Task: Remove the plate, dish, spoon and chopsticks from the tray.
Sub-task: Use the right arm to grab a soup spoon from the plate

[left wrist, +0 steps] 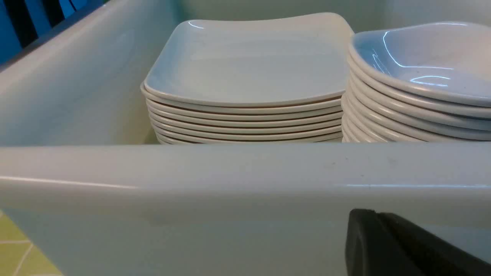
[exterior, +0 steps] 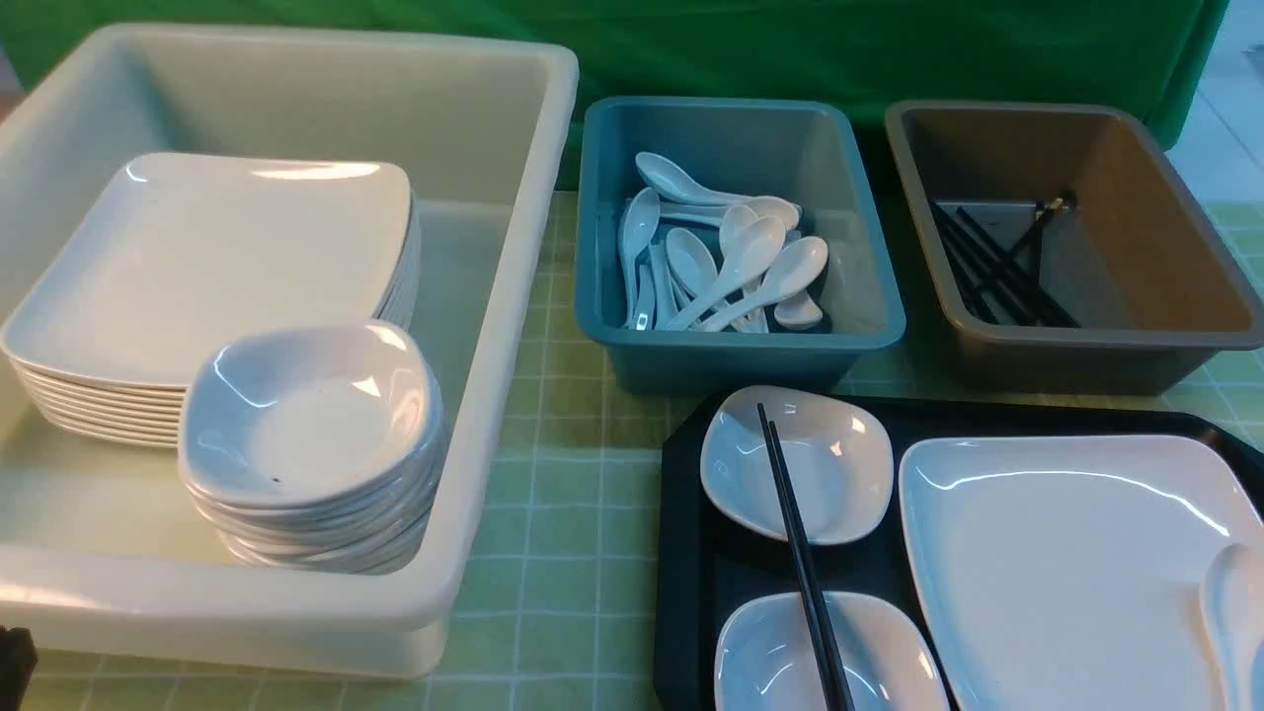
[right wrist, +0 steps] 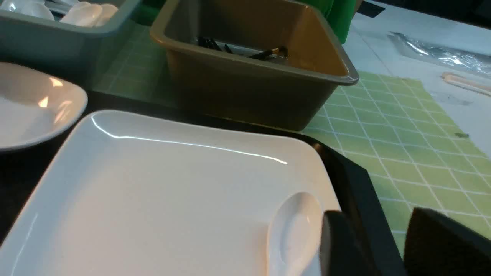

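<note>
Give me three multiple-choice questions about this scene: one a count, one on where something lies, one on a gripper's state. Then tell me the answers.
1. How many small dishes stand on the tray?
A. one
B. two
C. four

2. Where does the spoon lie?
A. on the plate
B. in a small dish
C. on the bare tray

3. How is the right gripper?
A. shut on the spoon
B. shut on the plate's rim
C. open, holding nothing

Answers:
1. B: the front view shows one dish at the tray's far left corner and one nearer, and no more.
2. A: the spoon's bowl rests on the plate's white surface near its right edge.
3. C: the right wrist view shows the jaws apart, with tray rim and mat visible through the gap.
</note>
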